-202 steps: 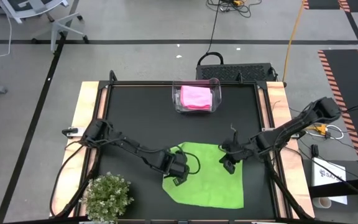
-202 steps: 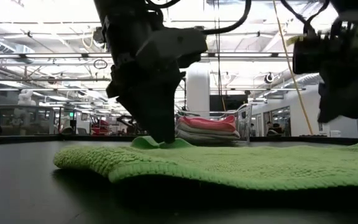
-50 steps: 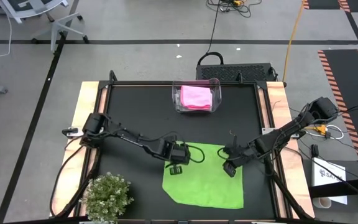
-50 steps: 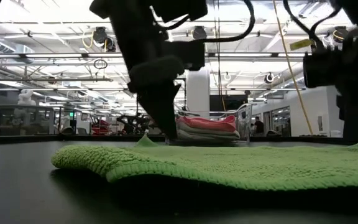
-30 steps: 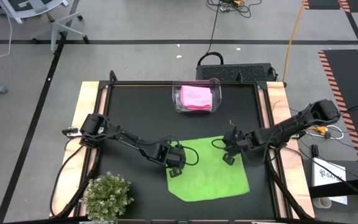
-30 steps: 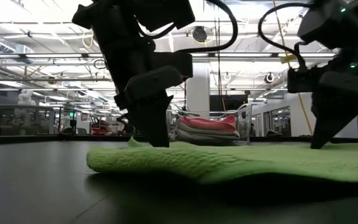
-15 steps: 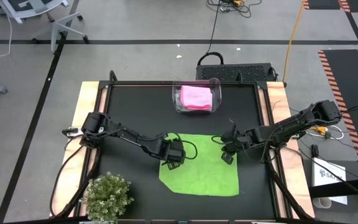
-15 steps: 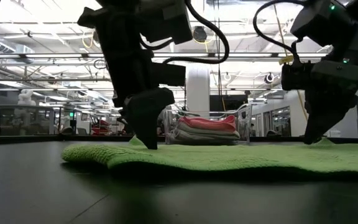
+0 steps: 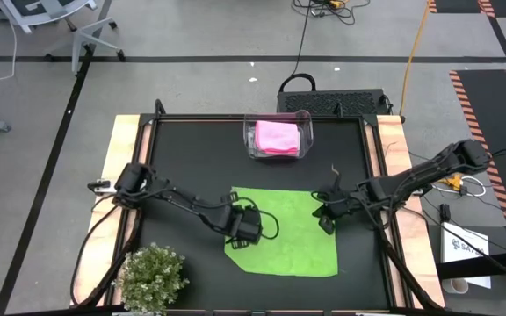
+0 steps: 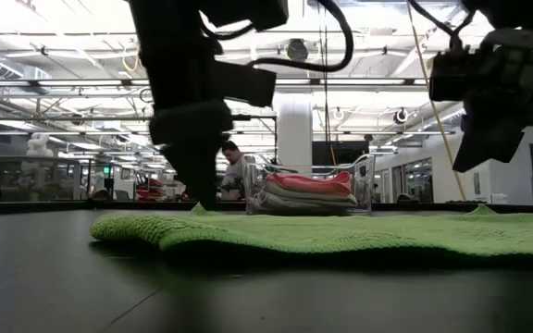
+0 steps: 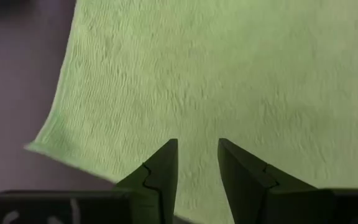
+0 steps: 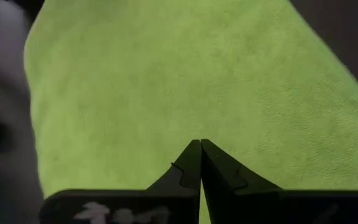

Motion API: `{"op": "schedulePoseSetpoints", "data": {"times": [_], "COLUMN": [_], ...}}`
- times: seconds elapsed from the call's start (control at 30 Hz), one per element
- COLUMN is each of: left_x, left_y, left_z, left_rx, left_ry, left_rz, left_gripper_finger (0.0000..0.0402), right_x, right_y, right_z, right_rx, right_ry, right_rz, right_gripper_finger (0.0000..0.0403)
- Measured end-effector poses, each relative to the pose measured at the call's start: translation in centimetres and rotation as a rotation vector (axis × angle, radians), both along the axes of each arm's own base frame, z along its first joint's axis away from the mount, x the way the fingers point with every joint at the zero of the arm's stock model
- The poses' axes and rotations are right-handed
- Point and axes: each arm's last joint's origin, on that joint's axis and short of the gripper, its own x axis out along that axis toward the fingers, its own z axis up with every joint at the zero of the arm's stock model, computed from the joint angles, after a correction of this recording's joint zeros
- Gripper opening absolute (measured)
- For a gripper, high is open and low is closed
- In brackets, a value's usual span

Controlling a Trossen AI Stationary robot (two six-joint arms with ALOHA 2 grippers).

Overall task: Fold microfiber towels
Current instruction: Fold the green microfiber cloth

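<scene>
A lime green microfiber towel (image 9: 284,241) lies spread flat on the black table top, its edges about square with the table. My left gripper (image 9: 242,233) stands open low over the towel's left part, with nothing between its fingers (image 11: 166,163). My right gripper (image 9: 327,221) is shut above the towel's far right part (image 12: 166,81); the low view shows it lifted clear of the cloth (image 10: 465,162). A folded pink towel (image 9: 277,138) lies on top of the stack in the clear bin (image 9: 249,140). My left gripper points down at the green towel near its left edge (image 11: 73,112). The towel's near ridge hides the fingertips in the low view, so I cannot tell whether they touch the cloth.
The clear bin (image 10: 364,185) stands at the table's far edge, in the middle. A small bushy plant (image 9: 152,279) sits at the near left corner. Bare black table lies left of and beyond the green towel. A person (image 10: 232,171) shows far off in the room.
The green towel lay skewed a second ago; it has turned about on the table and now lies square and flat, its left edge farther left. My right gripper, still shut, has risen off the towel's far right part. My left gripper has shifted a little toward the near edge.
</scene>
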Motion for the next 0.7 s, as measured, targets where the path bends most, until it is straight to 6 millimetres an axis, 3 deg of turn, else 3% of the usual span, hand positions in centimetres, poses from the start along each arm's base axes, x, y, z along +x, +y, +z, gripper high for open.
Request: {"op": "schedulePoseSetpoints", "data": {"times": [0.17,0.37,0.7], "left_x": [-0.5,-0.6,-1.0], "left_y": [-1.0,-1.0,-1.6], "left_z": [0.1,0.0,-0.1], "left_rx": [0.048,0.012,0.024], "left_ry": [-0.013,-0.036,-0.047], "left_rz": [0.023,0.107,0.128], "left_gripper_finger": [0.0117,0.0117,0.0117], "right_x": [-0.6,-1.6,-1.9], "right_y": [0.3,-0.9,-2.0], "right_z": [-0.3,-1.0,-1.3], "right_rx": [-0.036,-0.112,-0.077], "right_ry": [0.044,0.168,0.26], "right_rz": [0.009,-0.129,-0.045], "right_gripper_finger": [0.0,0.0,0.0004]}}
